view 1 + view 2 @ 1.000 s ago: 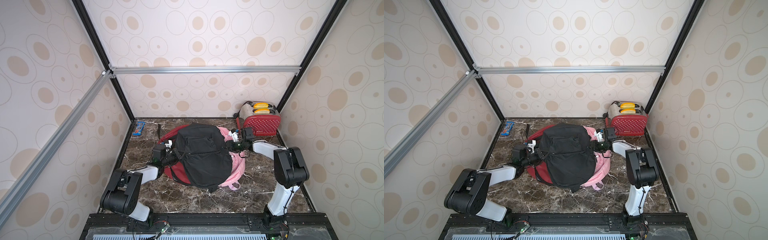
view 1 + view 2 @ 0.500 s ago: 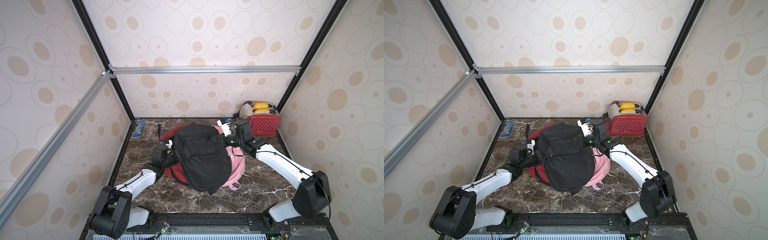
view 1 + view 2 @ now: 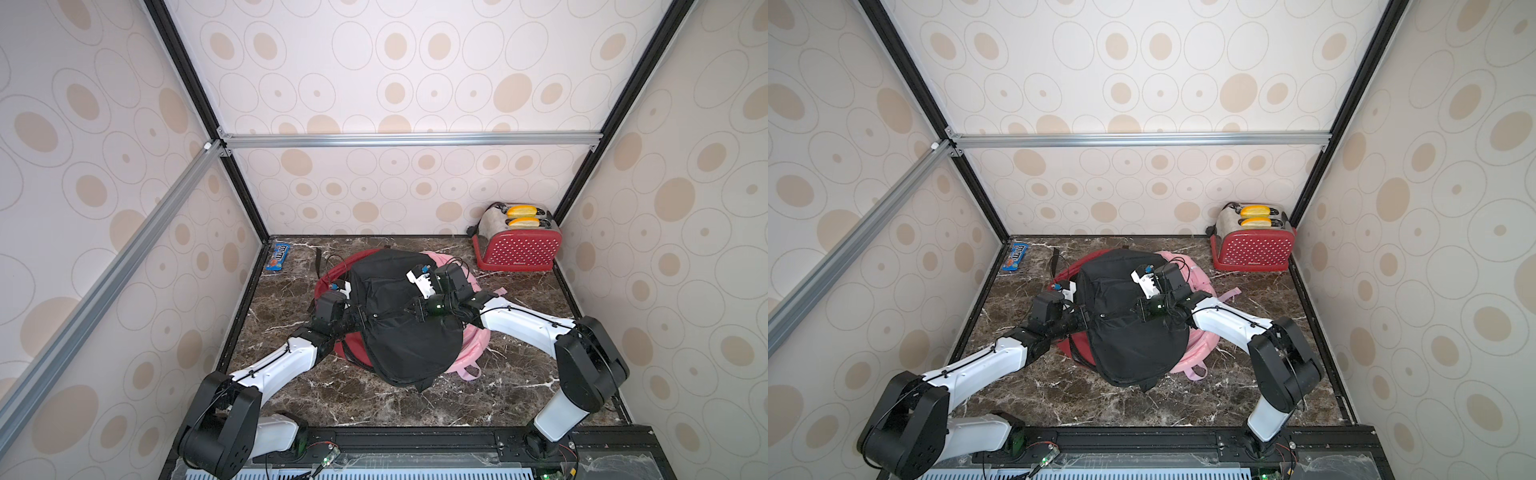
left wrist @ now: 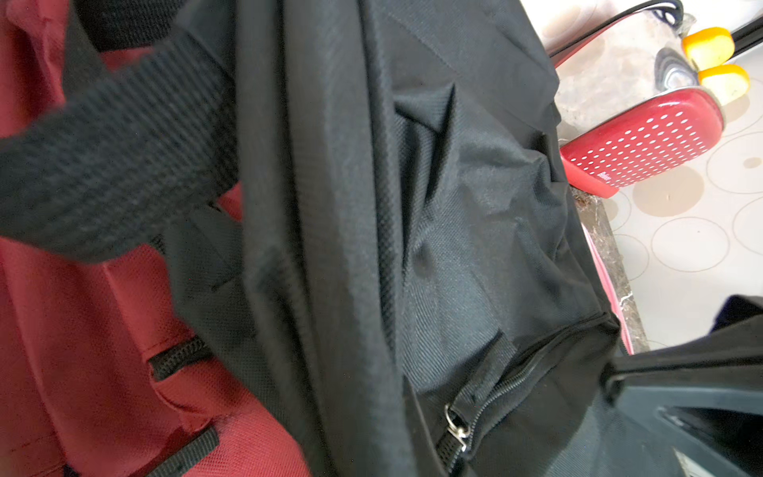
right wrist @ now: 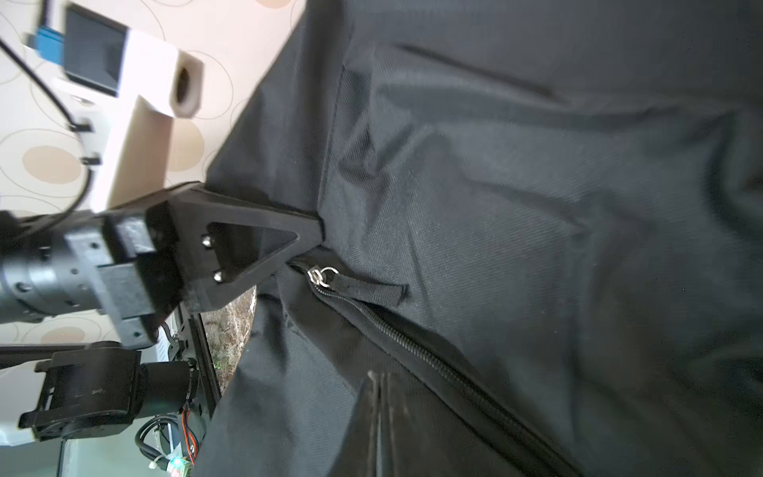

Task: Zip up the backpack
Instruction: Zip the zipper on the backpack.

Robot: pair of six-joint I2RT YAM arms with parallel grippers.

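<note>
Backpack (image 3: 399, 349) beneath right gripper (image 3: 410, 311) (left gripper (image 3: 360, 321) alongside)

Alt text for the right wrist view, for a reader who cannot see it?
A black fabric backpack fills the frame, its zipper running diagonally with the metal slider and black pull tab lying free. The left gripper pinches the fabric at the zipper's end beside the slider; the right gripper, shut, sits beside the zipper, short of the tab.
</note>
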